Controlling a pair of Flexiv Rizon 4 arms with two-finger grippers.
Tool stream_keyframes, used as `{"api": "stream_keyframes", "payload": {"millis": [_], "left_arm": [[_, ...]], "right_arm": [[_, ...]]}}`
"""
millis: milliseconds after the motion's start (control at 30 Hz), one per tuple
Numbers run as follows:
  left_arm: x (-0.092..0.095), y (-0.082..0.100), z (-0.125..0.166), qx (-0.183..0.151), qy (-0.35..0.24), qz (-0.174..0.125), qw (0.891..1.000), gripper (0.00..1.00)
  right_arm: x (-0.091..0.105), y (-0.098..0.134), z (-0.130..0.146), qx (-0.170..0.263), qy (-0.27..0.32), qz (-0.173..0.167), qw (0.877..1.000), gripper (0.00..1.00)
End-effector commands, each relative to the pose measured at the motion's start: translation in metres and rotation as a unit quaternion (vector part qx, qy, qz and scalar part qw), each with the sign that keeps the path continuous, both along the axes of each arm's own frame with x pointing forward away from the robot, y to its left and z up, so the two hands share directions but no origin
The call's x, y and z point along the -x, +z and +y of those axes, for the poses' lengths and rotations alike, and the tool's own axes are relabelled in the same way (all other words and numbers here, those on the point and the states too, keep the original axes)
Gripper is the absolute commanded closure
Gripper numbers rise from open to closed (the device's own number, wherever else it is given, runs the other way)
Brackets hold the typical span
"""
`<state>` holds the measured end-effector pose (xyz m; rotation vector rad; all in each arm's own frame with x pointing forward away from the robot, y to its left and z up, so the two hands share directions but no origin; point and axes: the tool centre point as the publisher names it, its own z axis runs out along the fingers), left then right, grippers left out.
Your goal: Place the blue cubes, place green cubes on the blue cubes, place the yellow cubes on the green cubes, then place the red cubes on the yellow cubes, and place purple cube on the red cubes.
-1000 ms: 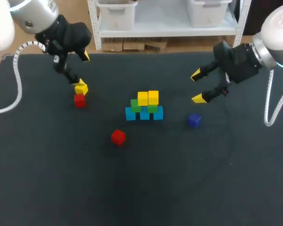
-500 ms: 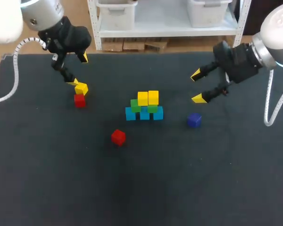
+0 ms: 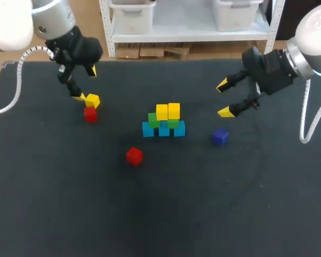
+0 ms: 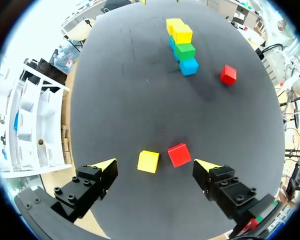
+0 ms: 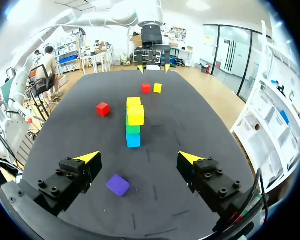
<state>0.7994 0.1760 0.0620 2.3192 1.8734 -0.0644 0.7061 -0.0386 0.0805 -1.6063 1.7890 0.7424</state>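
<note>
Left gripper wide open above loose yellow cube, red cube just beside it: off-centre descent may catch both or knock red away. Right gripper open near purple cube. Stack at middle of bench narrow; rough placement may topple it

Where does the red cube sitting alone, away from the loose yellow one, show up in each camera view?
Head view: lone red cube left of the stack and nearer the camera.
Left wrist view: lone red cube beside the stack, far beyond the loose yellow cube.
Right wrist view: lone red cube beside the stack, nearer than the loose yellow cube.
Shared landmark: the blue, green and yellow stack.
</note>
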Motion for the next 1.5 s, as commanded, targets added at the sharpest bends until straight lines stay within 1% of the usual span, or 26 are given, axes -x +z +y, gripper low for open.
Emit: {"api": "stream_keyframes", "payload": {"millis": [33, 467, 667, 900, 1033, 1300, 1500], "left_arm": [[-0.009, -0.008, 0.0, -0.004, -0.003, 0.016, 1.0, 0.0], [-0.018, -0.027, 0.005, -0.009, -0.011, 0.024, 1.0, 0.0], [-0.021, -0.034, 0.009, -0.007, -0.012, 0.03, 0.999, 0.0], [-0.025, -0.043, 0.009, -0.003, -0.027, 0.034, 0.999, 0.0], [-0.027, -0.047, 0.009, 0.005, -0.038, 0.037, 0.999, 0.0], [-0.031, -0.056, 0.011, 0.003, -0.044, 0.042, 0.998, 0.0], [-0.032, -0.058, 0.012, 0.009, -0.049, 0.043, 0.998, 0.0]], "right_arm": [[-0.001, 0.0, 0.0, -0.001, 0.001, 0.0, 1.0, 0.0], [-0.001, 0.0, 0.0, -0.001, 0.001, 0.0, 1.0, 0.0], [-0.001, 0.0, 0.0, -0.001, 0.001, 0.0, 1.0, 0.0], [-0.001, 0.0, 0.0, -0.001, 0.001, 0.0, 1.0, 0.0], [-0.001, 0.0, 0.0, -0.001, 0.001, 0.0, 1.0, 0.0], [-0.001, 0.0, 0.0, -0.001, 0.001, 0.0, 1.0, 0.0], [-0.001, 0.0, 0.0, -0.001, 0.001, 0.0, 1.0, 0.0]]}}
